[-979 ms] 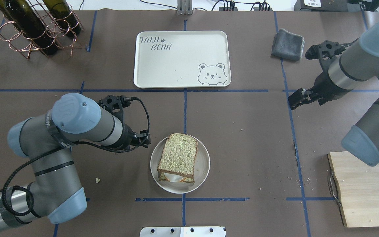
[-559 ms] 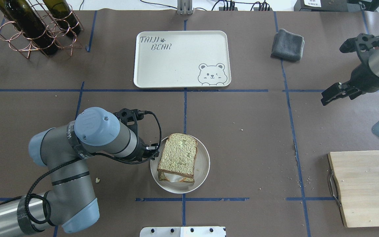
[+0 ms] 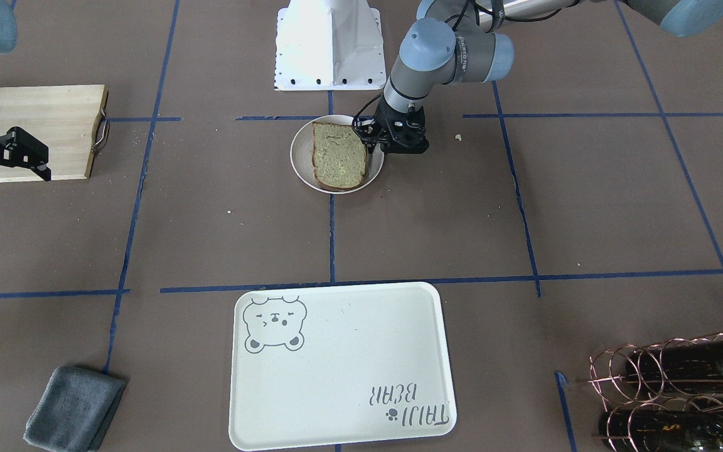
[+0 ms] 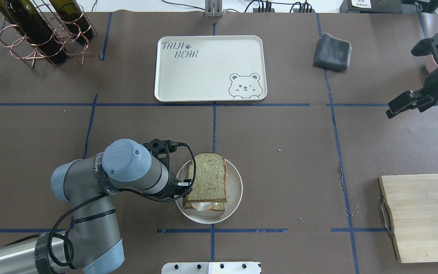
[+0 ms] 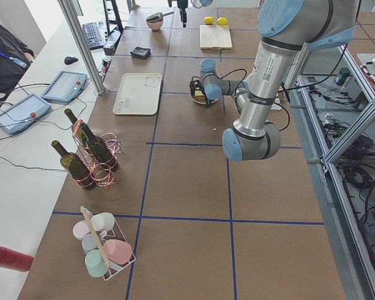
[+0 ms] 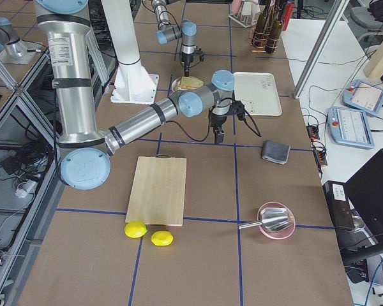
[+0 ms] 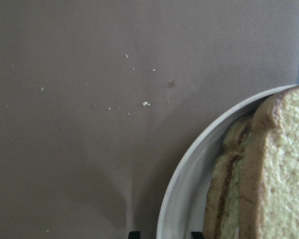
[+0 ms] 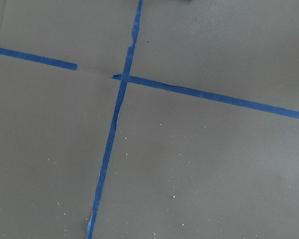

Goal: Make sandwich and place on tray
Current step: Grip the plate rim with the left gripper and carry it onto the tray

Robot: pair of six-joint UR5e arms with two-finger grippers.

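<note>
- Left gripper (image 3: pixel 381 143): advanced over the last second to the rim of the plate (image 4: pixel 236 190); jaws apart, straddling that rim, clasping nothing.
- Right gripper (image 4: pixel 395 109): withdrawn toward the table's right edge; jaws apart, empty.
- Sandwich (image 4: pixel 207 182): assembled, lying on the plate, well apart from the tray (image 4: pixel 203 72); transfer judged pending.
- Cutting board (image 4: pixel 424 217), grey cloth (image 4: pixel 332 51): off to the right of the plate-to-tray line.

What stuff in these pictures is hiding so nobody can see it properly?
- Egg inside the sandwich: the top slice covers it in the front-facing view; overhead shows only a white edge.
- Left pincer tips at the plate: the wrist covers them overhead; the left wrist view's bottom edge cuts them off.
- Right pincer: its arm runs off the overhead view's right edge.
</note>
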